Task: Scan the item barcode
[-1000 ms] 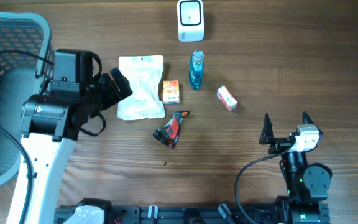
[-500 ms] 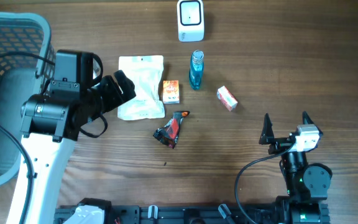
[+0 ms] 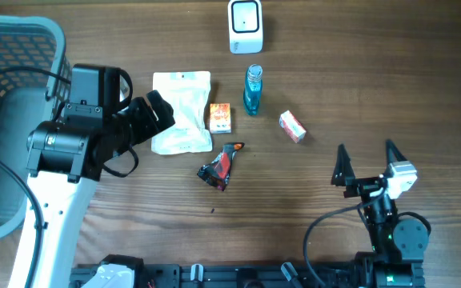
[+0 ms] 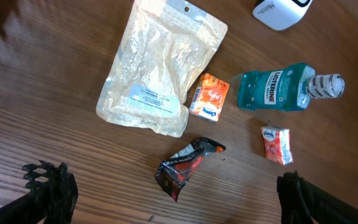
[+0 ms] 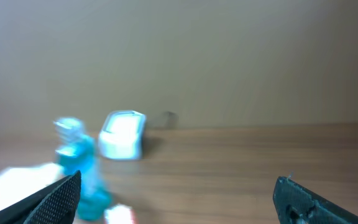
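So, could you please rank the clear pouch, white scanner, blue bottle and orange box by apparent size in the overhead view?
1. clear pouch, easily the largest.
2. white scanner.
3. blue bottle, about as long as the scanner but narrower.
4. orange box, the smallest.

A basket [image 3: 10,60] is sitting at my far left on the table [image 3: 390,72]. Pouch [image 3: 182,112], small box [image 3: 220,118], bottle [image 3: 252,90] and tissue pack [image 3: 292,126] are set out left to right; the scanner [image 3: 245,26] is standing behind the bottle, a wrapper [image 3: 221,166] lying nearest me
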`<state>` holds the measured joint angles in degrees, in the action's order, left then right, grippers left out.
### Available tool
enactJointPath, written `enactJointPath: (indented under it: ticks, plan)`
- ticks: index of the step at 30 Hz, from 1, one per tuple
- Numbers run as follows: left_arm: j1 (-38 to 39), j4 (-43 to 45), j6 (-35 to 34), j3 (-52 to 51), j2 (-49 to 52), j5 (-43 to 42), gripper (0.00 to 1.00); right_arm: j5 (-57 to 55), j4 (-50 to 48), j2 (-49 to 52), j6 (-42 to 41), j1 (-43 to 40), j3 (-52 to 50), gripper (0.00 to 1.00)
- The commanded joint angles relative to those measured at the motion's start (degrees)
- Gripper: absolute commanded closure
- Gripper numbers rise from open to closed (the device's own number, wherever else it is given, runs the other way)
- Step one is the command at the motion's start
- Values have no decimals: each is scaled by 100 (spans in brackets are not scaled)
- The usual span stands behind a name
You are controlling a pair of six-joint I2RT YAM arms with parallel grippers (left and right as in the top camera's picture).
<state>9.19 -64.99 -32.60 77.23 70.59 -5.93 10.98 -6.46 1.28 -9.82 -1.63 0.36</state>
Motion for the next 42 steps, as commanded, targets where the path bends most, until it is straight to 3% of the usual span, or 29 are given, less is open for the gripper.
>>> enactJointPath:
  ticks: [1, 5, 9, 12, 16, 21, 27, 32, 33, 35, 36, 38, 40, 42]
  plan:
    - [-31, -2, 85, 50, -9, -66, 0, 817, -192, -15, -2319, 28, -7, 0]
    - [-31, -2, 85, 50, -9, -66, 0, 1029, -767, -15, -3834, 28, -7, 0]
    - [-31, -2, 85, 50, -9, -66, 0, 1307, -1945, -13, -3807, 28, 46, 0]
    - [-31, -2, 85, 50, -9, -66, 0, 1314, -1821, 87, -3327, 28, 483, 0]
    - [-31, -2, 85, 50, -9, -66, 0, 1565, -474, 846, -2227, 28, 1757, 0]
    - [-31, -2, 85, 50, -9, -66, 0, 1711, 2269, 2645, -796, 28, 3945, 0]
    - [-31, -2, 85, 50, -9, -66, 0, 1912, 4942, 5075, -164, 28, 6186, 0]
    - [-31, -2, 85, 50, -9, -66, 0, 2592, 5060, 6489, -603, 28, 6568, 0]
    - [-31, -2, 85, 50, -9, -66, 0, 2669, 5071, 6756, -540, 39, 6568, 4]
    - [-31, -2, 85, 50, -9, -66, 0, 2579, 5191, 7191, -122, 168, 6568, 33]
    - [-31, -2, 85, 50, -9, -66, 0, 2385, 5274, 7396, -72, 260, 6568, 37]
    - [-31, -2, 85, 50, -9, -66, 0, 1912, 5431, 7807, -68, 496, 6568, 61]
    - [-31, -2, 85, 50, -9, -66, 0, 1587, 5512, 8188, -57, 765, 6568, 73]
    - [-31, -2, 85, 50, -9, -66, 0, 1276, 5440, 8736, 186, 1215, 6568, 78]
